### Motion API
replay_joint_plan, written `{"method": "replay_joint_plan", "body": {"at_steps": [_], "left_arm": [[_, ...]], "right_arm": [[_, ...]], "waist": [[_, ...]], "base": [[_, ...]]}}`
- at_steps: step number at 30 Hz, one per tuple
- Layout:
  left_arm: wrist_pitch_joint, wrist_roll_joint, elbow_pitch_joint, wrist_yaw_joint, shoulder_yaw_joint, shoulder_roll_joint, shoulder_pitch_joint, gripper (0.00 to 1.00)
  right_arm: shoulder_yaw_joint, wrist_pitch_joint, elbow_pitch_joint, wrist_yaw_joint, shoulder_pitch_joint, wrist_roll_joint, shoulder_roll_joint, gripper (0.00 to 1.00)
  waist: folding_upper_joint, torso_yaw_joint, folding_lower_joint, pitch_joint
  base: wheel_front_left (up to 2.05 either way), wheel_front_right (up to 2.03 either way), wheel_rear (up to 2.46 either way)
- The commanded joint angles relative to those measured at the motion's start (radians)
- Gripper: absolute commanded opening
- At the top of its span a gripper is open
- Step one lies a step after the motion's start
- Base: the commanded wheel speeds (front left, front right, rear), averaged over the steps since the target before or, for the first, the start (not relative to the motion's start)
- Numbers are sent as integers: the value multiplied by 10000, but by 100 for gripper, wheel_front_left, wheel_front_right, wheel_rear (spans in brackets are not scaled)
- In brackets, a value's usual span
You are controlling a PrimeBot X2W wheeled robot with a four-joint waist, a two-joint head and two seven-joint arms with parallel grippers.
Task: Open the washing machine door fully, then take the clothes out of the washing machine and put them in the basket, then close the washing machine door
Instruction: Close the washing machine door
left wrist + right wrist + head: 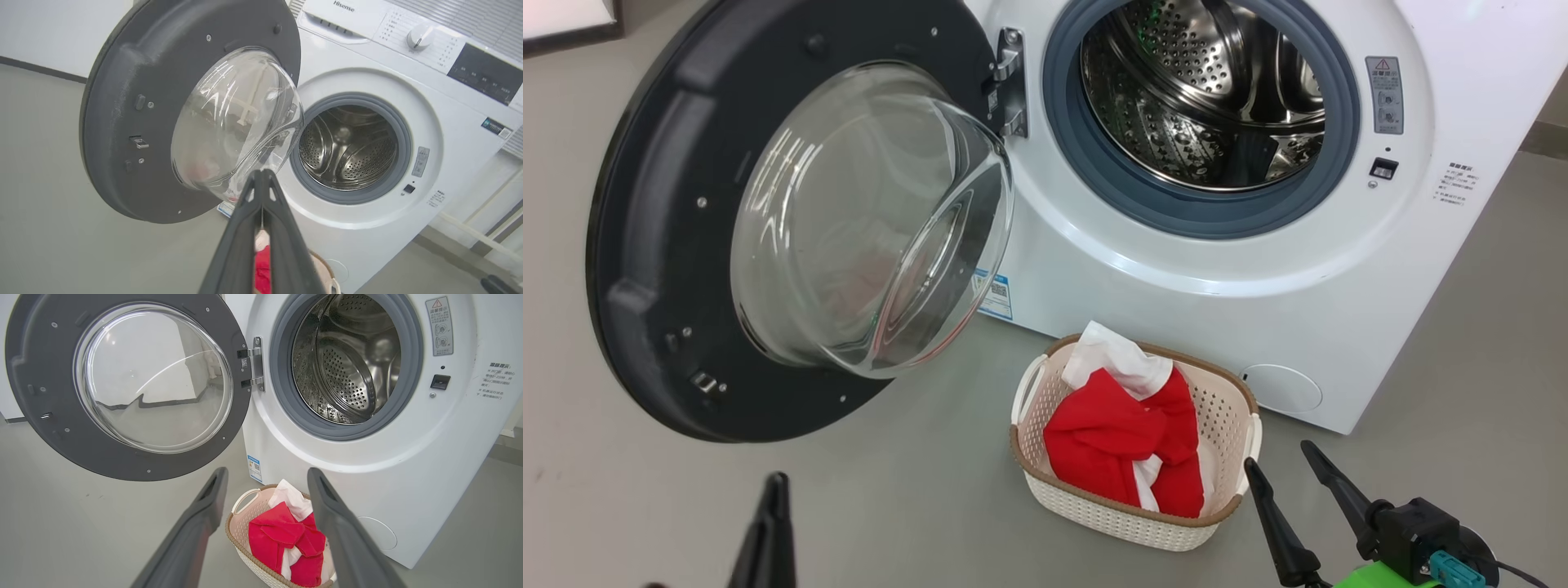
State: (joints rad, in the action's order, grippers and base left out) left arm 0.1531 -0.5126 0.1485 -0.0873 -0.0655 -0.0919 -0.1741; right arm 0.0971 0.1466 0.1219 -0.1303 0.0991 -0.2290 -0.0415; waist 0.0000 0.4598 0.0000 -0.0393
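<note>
A smooth grey floor (pixel 621 506) spread across the scene, matte and faintly scuffed in places. In the left wrist view a white wall (pixel 41 28) met it along a dark skirting strip (pixel 41 68). A pale slatted panel (pixel 490 20) sat in that view's upper right corner, and a white bar (pixel 474 231) ran slantwise low on its right side, near the floor.
</note>
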Motion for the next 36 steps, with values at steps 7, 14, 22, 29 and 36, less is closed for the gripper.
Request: {"method": "replay_joint_plan", "body": {"at_steps": [7, 14, 22, 29, 36], "left_arm": [[289, -5063, 1207, 681, 2131, 362, 924, 0], [278, -8550, 1165, 921, 4407, 134, 1848, 0], [-410, -10922, -1007, 919, 6515, -1531, 3590, 0], [-1236, -11914, -3187, 885, 7133, -2798, 4607, 0], [-2191, -12090, -4888, 741, 6726, -3590, 5235, 0]], "right_arm": [[131, 112, -282, -4, -375, -28, -87, 100], [109, 46, -354, -4, -429, 40, -87, 100], [67, -97, -515, -4, -574, 171, -87, 100], [97, -178, -584, -4, -738, 261, -87, 100], [104, -291, -641, -4, -793, 353, -87, 100]], "waist": [[0, 36, 0, 67], [0, -35, 0, 153], [0, -207, 0, 410], [0, -492, 0, 564], [0, -734, 0, 735]], "base": [[0, 0, 0], [0, 0, 0], [0, 0, 0], [0, 0, 0], [0, 0, 0]]}}
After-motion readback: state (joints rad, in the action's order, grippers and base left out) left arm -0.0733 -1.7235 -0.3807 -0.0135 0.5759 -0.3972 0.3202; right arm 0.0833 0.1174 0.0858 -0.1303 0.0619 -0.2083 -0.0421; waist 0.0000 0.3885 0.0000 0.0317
